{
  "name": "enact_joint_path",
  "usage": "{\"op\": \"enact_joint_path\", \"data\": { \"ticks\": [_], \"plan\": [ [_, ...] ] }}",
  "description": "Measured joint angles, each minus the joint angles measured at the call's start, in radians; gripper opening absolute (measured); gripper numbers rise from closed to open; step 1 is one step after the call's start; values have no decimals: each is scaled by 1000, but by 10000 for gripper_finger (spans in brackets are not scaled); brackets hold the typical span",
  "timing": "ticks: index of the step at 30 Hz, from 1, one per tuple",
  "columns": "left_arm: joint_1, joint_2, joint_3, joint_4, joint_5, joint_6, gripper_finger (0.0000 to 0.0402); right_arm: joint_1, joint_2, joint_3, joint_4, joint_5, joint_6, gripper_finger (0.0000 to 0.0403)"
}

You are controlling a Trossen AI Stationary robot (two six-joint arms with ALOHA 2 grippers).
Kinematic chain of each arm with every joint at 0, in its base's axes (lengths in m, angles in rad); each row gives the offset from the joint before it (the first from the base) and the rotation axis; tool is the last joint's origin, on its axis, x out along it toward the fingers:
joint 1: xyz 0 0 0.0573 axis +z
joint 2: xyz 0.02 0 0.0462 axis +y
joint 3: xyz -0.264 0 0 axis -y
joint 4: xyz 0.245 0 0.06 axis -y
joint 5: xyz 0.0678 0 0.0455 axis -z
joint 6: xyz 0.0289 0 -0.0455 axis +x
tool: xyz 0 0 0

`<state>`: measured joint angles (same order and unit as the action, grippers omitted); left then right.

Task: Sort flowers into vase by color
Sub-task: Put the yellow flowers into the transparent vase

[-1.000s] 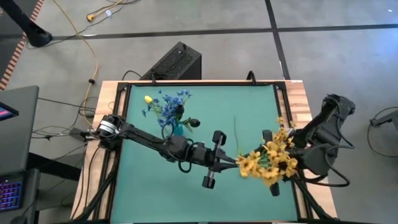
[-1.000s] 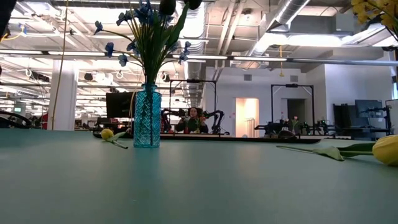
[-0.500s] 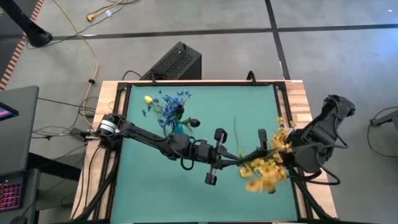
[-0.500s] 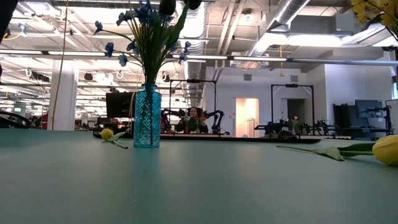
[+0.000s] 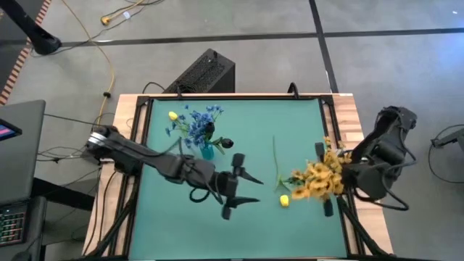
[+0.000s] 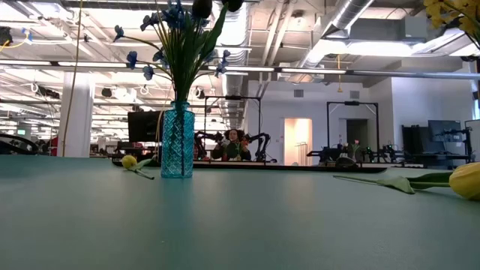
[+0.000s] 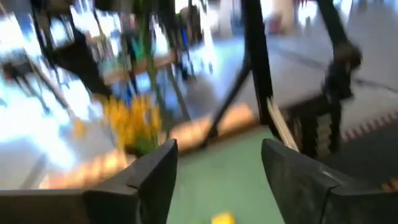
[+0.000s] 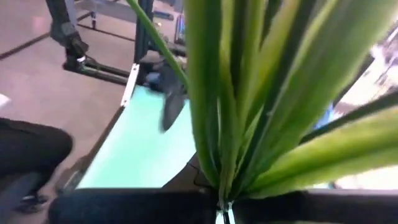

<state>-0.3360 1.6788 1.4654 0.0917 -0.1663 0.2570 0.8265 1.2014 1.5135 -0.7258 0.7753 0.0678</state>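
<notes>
Rightward, right tool (image 5: 335, 187) grips yellow-orange clusters (image 5: 317, 181) near table edge (image 5: 341, 145).

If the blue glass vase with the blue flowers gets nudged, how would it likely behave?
The blue vase looks narrow and tall, with blue flowers spreading far above its rim, so it is probably top-heavy and apt to tip. It appears to be glass, so likely fragile and inclined to slide on the smooth green mat.

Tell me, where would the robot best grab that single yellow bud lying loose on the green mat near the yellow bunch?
Probably by the thin green stem, not the yellow bud. The sprig lies flat, its stem running toward the mat's far edge, so coming straight down from above with fingers closing across the stem seems best. The open left end effector is nearest.
</notes>
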Motion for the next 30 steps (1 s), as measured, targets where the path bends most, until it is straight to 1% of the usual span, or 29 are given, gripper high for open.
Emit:
{"op": "enact_joint_path", "data": {
  "ticks": [3,4,7,10,13,15,18,21,22,23,25,27,30],
  "plan": [
    [-25,-55,-2,-199,-26,-74,233,29,-33,0,-84,-3,166,48],
    [-36,-70,-15,-225,-30,-92,234,41,-40,0,-104,-12,221,49],
    [-76,-117,-75,-238,-51,-105,236,85,-50,0,-144,-69,361,50],
    [-109,-160,-146,-209,-115,-93,236,148,-44,0,-172,-139,490,50],
    [-138,-205,-240,-140,-178,-73,236,229,-18,0,-262,-142,639,45],
    [-153,-226,-316,-49,-183,-54,236,296,5,-1,-378,-100,792,42],
    [-165,-243,-426,91,-176,-24,236,392,30,-1,-590,17,1079,42],
    [-168,-248,-503,194,-184,3,236,483,58,-1,-824,137,1394,43],
    [-168,-248,-518,214,-186,7,236,507,66,-5,-843,176,1469,43],
    [-167,-248,-527,221,-186,8,236,521,63,-22,-830,206,1462,43],
    [-165,-249,-539,231,-186,9,236,538,60,-49,-793,228,1411,43],
    [-164,-249,-552,245,-184,9,236,546,64,-72,-803,248,1412,43],
    [-164,-249,-569,266,-179,21,236,537,82,-118,-838,247,1446,43]
  ]
}}
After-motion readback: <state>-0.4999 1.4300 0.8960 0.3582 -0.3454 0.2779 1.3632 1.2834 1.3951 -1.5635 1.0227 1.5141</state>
